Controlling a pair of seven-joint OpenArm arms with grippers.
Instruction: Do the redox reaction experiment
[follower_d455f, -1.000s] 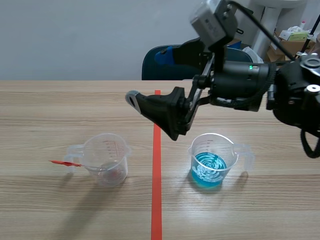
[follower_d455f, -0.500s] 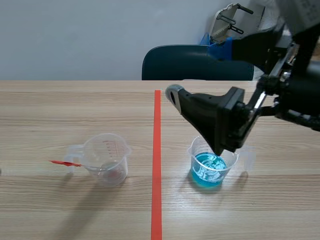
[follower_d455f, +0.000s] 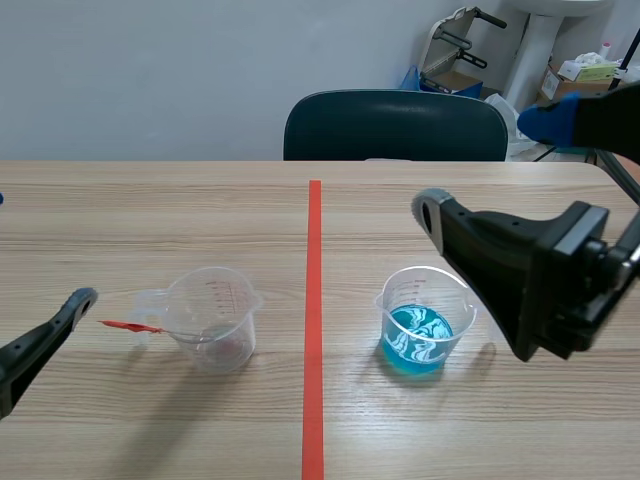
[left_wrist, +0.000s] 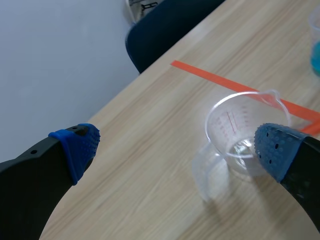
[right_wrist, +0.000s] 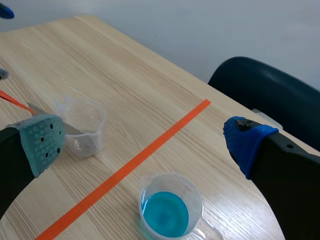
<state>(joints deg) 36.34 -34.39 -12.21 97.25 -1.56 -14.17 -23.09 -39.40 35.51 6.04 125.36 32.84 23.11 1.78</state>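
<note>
A clear measuring cup (follower_d455f: 212, 320) stands left of the orange tape line, with a thin red-tipped stick (follower_d455f: 128, 326) leaning out over its handle. Right of the line stands a second cup holding blue liquid (follower_d455f: 422, 322). My right gripper (follower_d455f: 488, 165) is open, up and to the right of the blue cup; in its wrist view the blue cup (right_wrist: 169, 209) lies below, between the fingers of the right gripper (right_wrist: 142, 137). My left gripper (follower_d455f: 40, 250) is open at the table's left edge. From the left gripper (left_wrist: 175, 140), the clear cup (left_wrist: 245, 127) sits ahead, close to the blue-padded finger (left_wrist: 275, 147).
A dark blue chair (follower_d455f: 395, 125) stands behind the table's far edge. The orange tape line (follower_d455f: 314, 330) runs down the middle of the table. Boxes and equipment (follower_d455f: 580, 70) are in the room's back right corner.
The right arm has pulled back from over the table's middle to the right and slightly up, past the blue cup. The left gripper has come into view at the lower left.
</note>
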